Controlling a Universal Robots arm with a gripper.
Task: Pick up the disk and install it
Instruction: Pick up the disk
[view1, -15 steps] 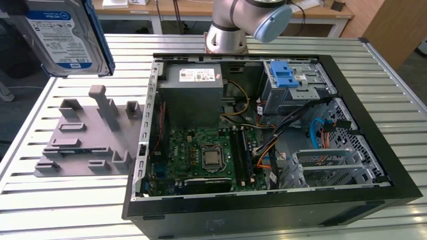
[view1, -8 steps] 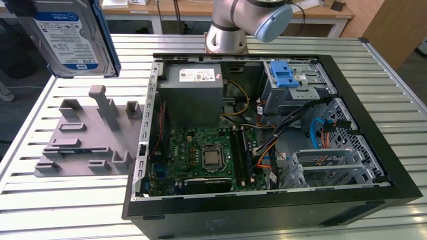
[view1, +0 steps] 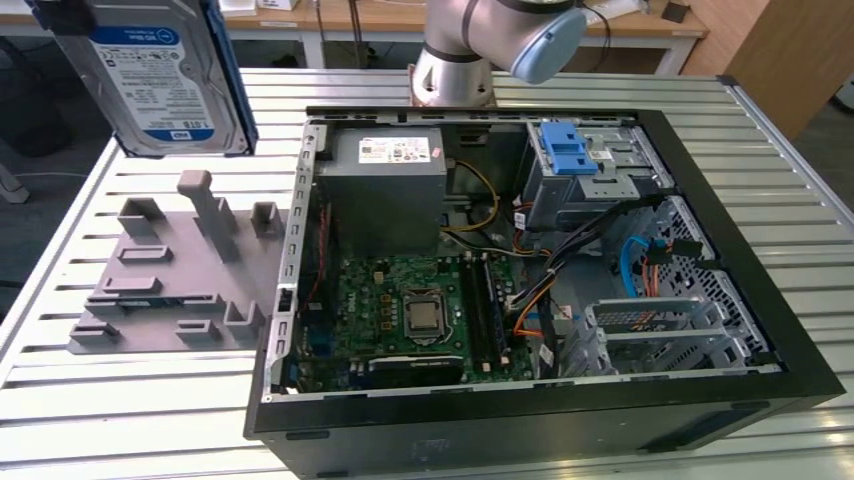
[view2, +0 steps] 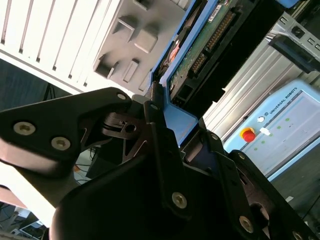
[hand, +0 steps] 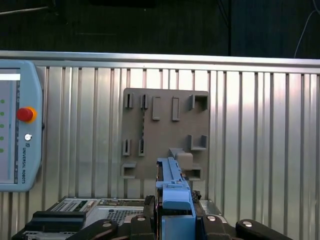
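Black metal gripper (hand: 175, 212) clamps the flat, silver-grey disk (view1: 158, 75) by its blue plastic rail, aloft above a ridged grey fixture plate (view1: 160, 270) beside the open black computer case (view1: 534, 405).

the disk (view1: 167, 75) bears a white-and-blue label (view1: 158, 80) of small print across its face, at ten o'clock from the open computer case (view1: 534, 415) in the exterior view. a white sticker (view1: 396, 150), its print too small to tell, sits at the twelve o'clock end of the grey metal box (view1: 387, 205). in both wrist views, dark lettering (hand: 23, 170) (view2: 284, 103) runs along the pale blue pendant (hand: 31, 85) (view2: 292, 137).
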